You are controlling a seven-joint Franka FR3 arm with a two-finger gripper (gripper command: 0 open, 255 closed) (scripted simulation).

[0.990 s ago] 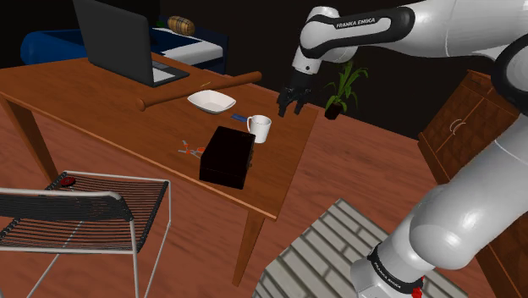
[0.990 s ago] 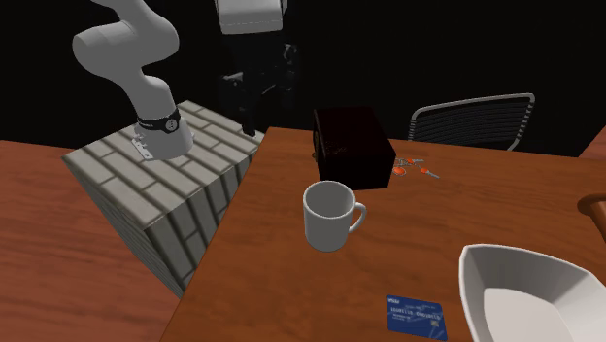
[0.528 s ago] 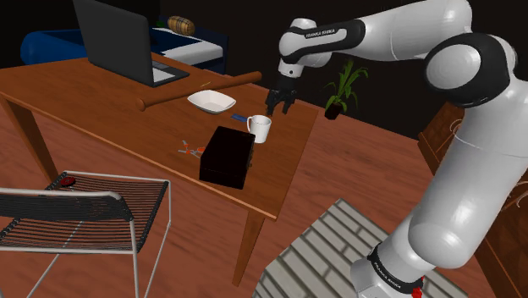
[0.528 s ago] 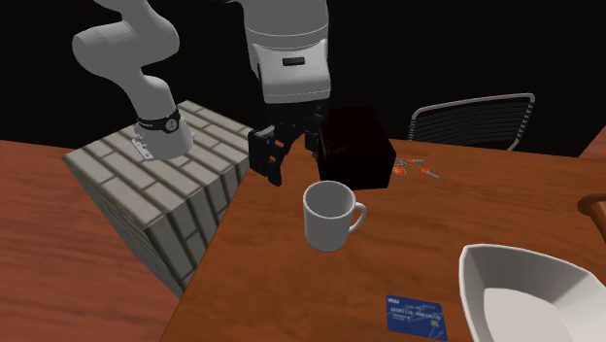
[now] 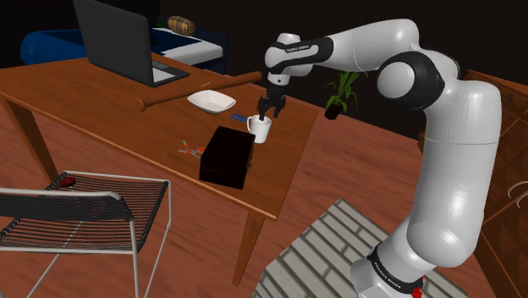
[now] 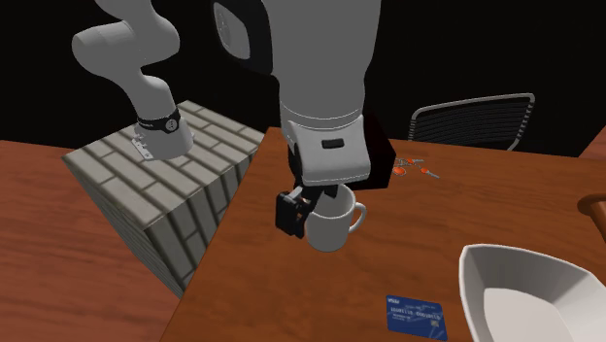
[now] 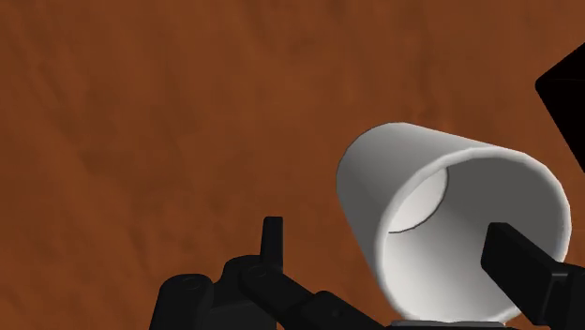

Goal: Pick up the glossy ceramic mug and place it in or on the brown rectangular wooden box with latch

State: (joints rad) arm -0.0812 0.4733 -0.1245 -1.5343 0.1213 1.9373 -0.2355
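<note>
Wide-open gripper [image 5: 269, 110] over mug [image 5: 261, 129]
Shoulder view: gripper just above the white mug, on the table [image 5: 101, 93] at the dark box's [image 5: 228, 157] 1 o'clock. Second exterior view: mug at box's 7 o'clock. Wrist view: one finger over the mug's opening, the other outside it to the left.

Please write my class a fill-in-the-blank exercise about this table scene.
The mug is ___ in colour.
It stands ___ on the table, not tipped.
The gripper above it is ___, not shut.
The card on the table is ___.
Missing words: white; upright; open; blue.
</note>
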